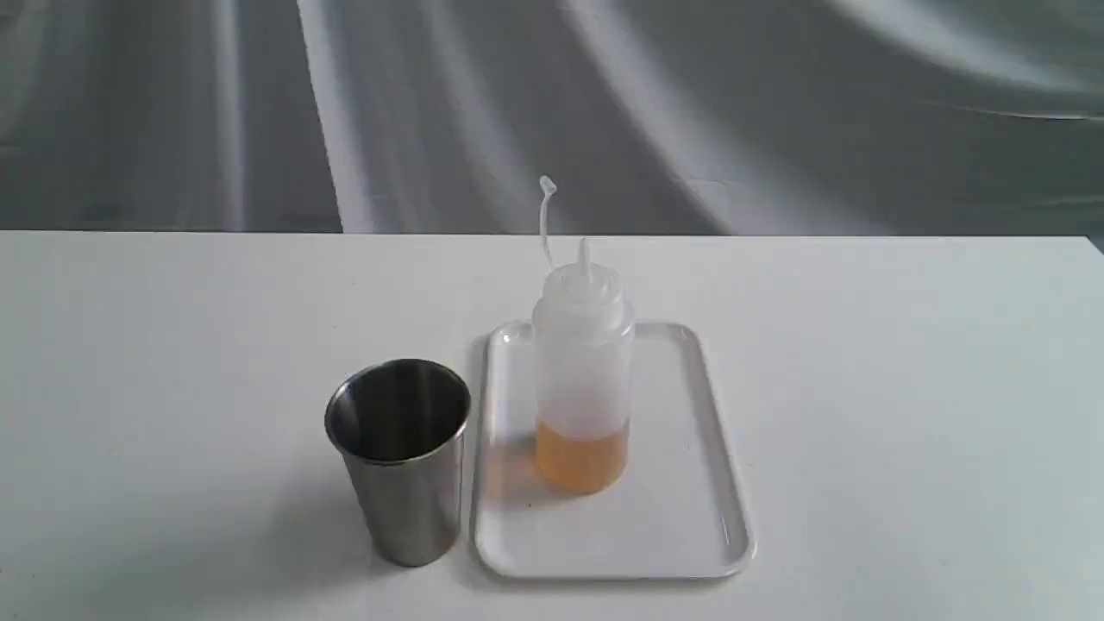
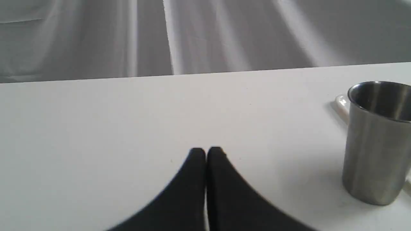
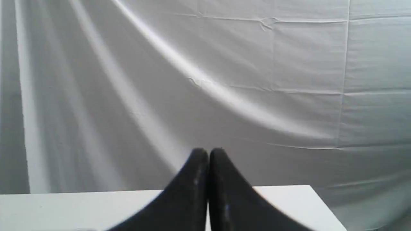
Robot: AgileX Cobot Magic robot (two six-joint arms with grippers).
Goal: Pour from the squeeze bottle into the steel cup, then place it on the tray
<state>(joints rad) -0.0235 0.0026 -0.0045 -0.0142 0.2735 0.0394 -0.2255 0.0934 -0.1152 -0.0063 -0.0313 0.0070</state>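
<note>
The squeeze bottle (image 1: 582, 371) stands upright on the white tray (image 1: 690, 535), amber liquid filling its bottom quarter, cap strap sticking up behind the nozzle. The steel cup (image 1: 401, 457) stands upright on the table just left of the tray; its inside looks dark. Neither arm shows in the exterior view. In the left wrist view my left gripper (image 2: 206, 152) is shut on nothing above bare table, with the steel cup (image 2: 375, 141) off to one side and a tray corner (image 2: 341, 102) behind it. My right gripper (image 3: 208, 153) is shut, empty, facing the backdrop.
A white table (image 1: 172, 388) carries everything. A grey draped cloth backdrop (image 1: 776, 112) hangs behind the table's far edge. The table's corner and side edge (image 3: 321, 199) show in the right wrist view.
</note>
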